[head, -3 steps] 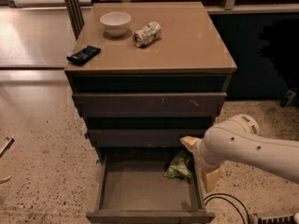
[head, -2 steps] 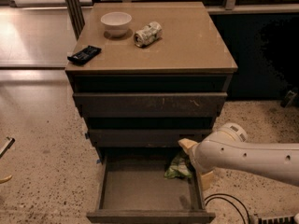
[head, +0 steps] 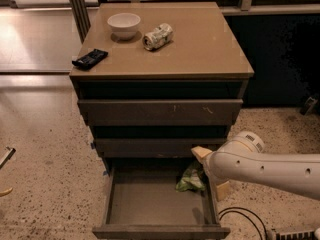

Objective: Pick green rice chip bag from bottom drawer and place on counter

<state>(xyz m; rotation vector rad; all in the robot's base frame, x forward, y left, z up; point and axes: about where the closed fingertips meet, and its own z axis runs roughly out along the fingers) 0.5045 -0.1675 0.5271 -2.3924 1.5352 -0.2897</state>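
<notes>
The green rice chip bag (head: 190, 179) lies crumpled in the back right corner of the bottom drawer (head: 159, 230), which is pulled out. My gripper (head: 210, 171) reaches in from the right on a white arm (head: 265, 170) and sits just right of the bag, at the drawer's right wall. Its tan fingers (head: 200, 153) stand apart, one above the bag and one lower right, so it is open and holds nothing. The tan counter (head: 200, 49) tops the cabinet.
On the counter stand a white bowl (head: 124, 24), a crushed whitish can (head: 158, 36) and a flat black packet (head: 90, 58). The two upper drawers (head: 159, 112) are shut. A black cable (head: 245, 216) lies on the speckled floor at the right.
The arm has moved a little left and down, bringing the gripper closer to the bag. The bag and the drawer have not moved.
</notes>
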